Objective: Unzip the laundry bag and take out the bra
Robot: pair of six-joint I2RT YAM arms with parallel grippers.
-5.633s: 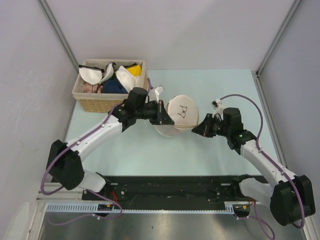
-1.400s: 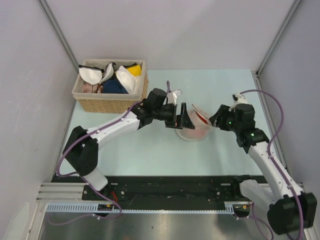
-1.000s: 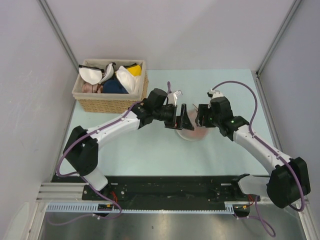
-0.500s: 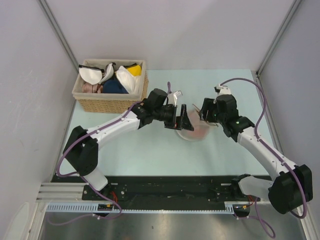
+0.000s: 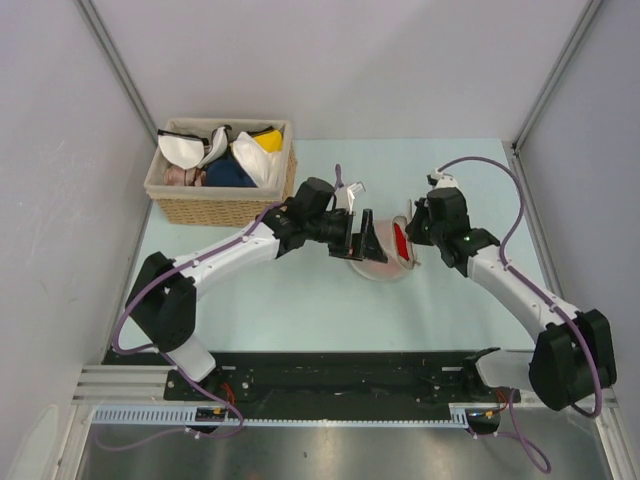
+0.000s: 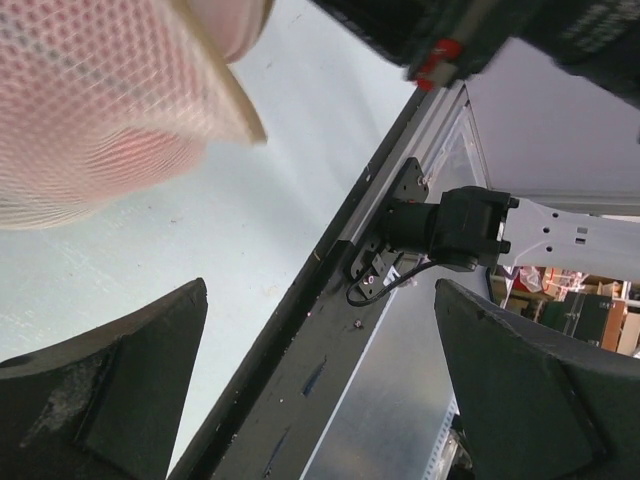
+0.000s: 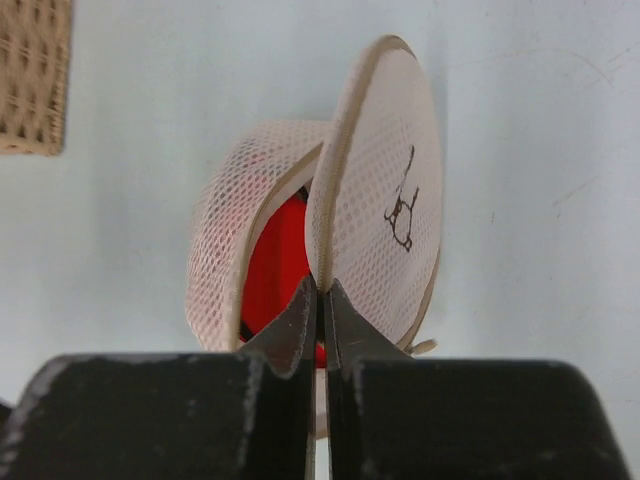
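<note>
The laundry bag (image 7: 222, 250) is a cream mesh pouch lying on the table, its round lid (image 7: 385, 190) with the dark bra drawing swung up and open. The red bra (image 7: 275, 265) shows inside the gap. My right gripper (image 7: 320, 292) is shut on the lid's zipper rim. From above, the right gripper (image 5: 410, 234) meets the laundry bag (image 5: 380, 264) from the right, and the bra (image 5: 399, 241) shows as a red strip. My left gripper (image 5: 363, 240) stands wide open above the bag's left side. Nothing lies between its fingers (image 6: 110, 390), and the bag's mesh (image 6: 90, 100) sits beyond them.
A wicker basket (image 5: 215, 205) with several white, yellow and dark blue bras stands at the back left; its corner (image 7: 30, 80) shows in the right wrist view. The black mounting rail (image 5: 330, 385) runs along the near table edge. Grey walls close in both sides.
My right gripper, open a second ago, has shut on the lid's rim, and more red shows in the opening. The left arm has moved a little and opened.
</note>
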